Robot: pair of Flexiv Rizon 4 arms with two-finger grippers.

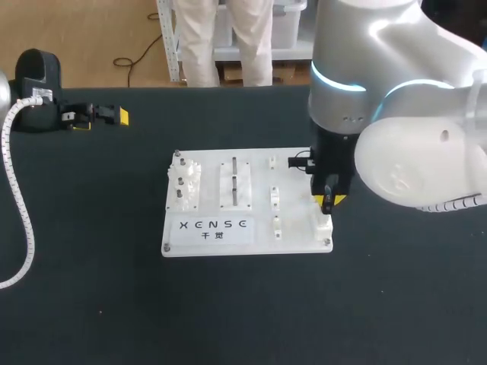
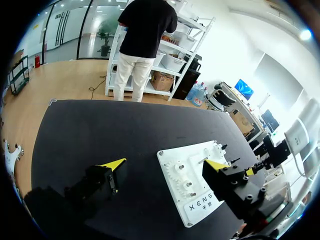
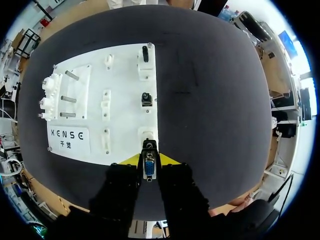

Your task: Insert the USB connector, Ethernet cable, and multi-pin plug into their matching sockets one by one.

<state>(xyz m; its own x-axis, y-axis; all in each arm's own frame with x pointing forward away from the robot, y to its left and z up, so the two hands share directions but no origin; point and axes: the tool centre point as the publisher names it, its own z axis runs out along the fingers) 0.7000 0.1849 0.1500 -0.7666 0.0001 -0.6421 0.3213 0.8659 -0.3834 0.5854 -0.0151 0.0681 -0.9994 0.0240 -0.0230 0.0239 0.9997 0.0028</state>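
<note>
- Right wrist view: two black parts sit in sockets on the board (image 3: 125,75), in line ahead of the right claw (image 3: 149,161). I read the far one as the USB connector (image 3: 145,53) and the nearer one as the Ethernet cable (image 3: 146,98) plug. Can't tell whether either is fully seated.
- Left to do: the multi-pin plug (image 3: 149,170). It is not in yet, and the white socket (image 3: 146,133) just ahead of it looks empty.
- My read: two of three done, last insertion pending.
- Right claw is clamped on the multi-pin plug, with a yellow tip on either side of it.
- Head view: the right arm enters from 3 o'clock. Its claw (image 1: 328,201) points straight down over the board's 4 o'clock corner, close above the socket. Contact unclear.
- Left claw (image 1: 103,115) hangs at 10 o'clock above the table (image 1: 114,304), well apart from the board. Its fingers are spread wide and hold nothing.
</note>
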